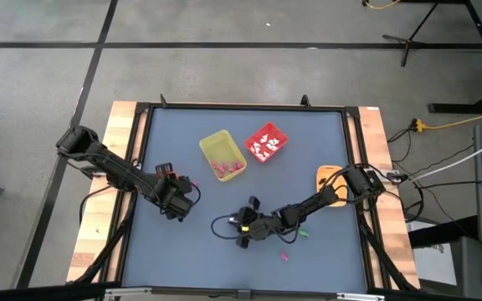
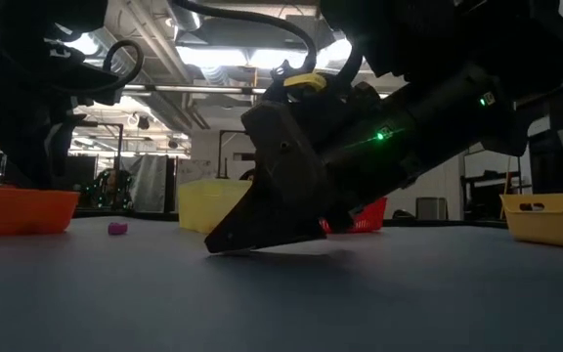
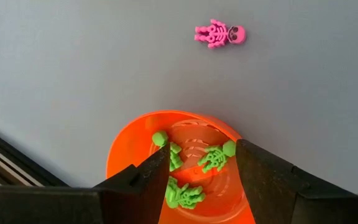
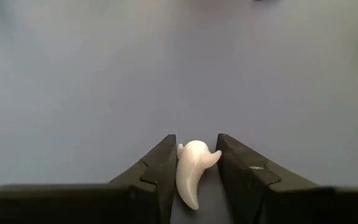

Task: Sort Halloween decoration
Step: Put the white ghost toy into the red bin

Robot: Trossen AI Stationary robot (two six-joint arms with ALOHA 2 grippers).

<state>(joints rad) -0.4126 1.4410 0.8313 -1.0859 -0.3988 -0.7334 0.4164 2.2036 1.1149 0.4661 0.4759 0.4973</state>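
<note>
A small white ghost trinket (image 4: pixel 193 171) sits between the fingers of my right gripper (image 4: pixel 196 163), which is low over the table's near middle (image 1: pixel 243 232) and shut on it. My left gripper (image 3: pixel 201 171) stands open above an orange bowl (image 3: pixel 135 134) holding green skeleton trinkets (image 3: pixel 213 157), at the table's left (image 1: pixel 174 203). A pink skeleton (image 3: pixel 220 34) lies flat on the table beyond the bowl. A green trinket (image 1: pixel 301 234) and a pink one (image 1: pixel 284 255) lie on the table near my right arm. My right gripper pinches the white ghost between its two fingers, one on each side of its rounded head end (image 4: pixel 199 149). The fingers slant down from the table's right side, their tips (image 2: pixel 215 246) at the table top. The ghost's tail points back between the fingers.
A yellow bin (image 1: pixel 223 155) with pink trinkets and a red bin (image 1: pixel 266 142) with white ones stand at the far middle. An orange-yellow tray (image 1: pixel 328 177) sits at the right under my right arm. Bare blue-grey table lies between bins and grippers.
</note>
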